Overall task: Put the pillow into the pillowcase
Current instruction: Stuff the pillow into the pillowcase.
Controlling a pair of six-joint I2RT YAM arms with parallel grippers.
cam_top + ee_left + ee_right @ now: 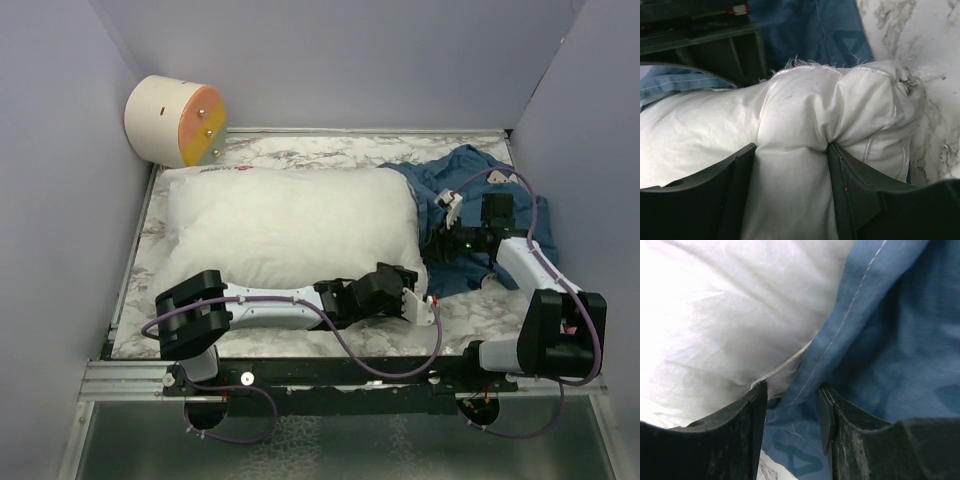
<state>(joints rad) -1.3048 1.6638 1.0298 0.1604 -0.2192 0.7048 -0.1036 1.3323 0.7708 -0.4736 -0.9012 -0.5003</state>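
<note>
The plump white pillow (290,230) lies across the middle of the marble table. The crumpled blue pillowcase (455,185) lies against its right end. My left gripper (415,297) is at the pillow's near right corner. In the left wrist view, my left gripper (792,147) is shut on a bulging fold of the pillow (805,105), with the blue pillowcase (815,35) beyond. My right gripper (450,215) sits over the pillowcase where it meets the pillow. In the right wrist view, my right gripper (792,387) is open over the stitched hem of the pillowcase (890,340), beside the pillow (715,315).
A cream cylinder with an orange face (175,122) leans in the back left corner. Grey walls close in the marble table (300,150) on three sides. A metal rail (330,375) with both arm bases runs along the near edge.
</note>
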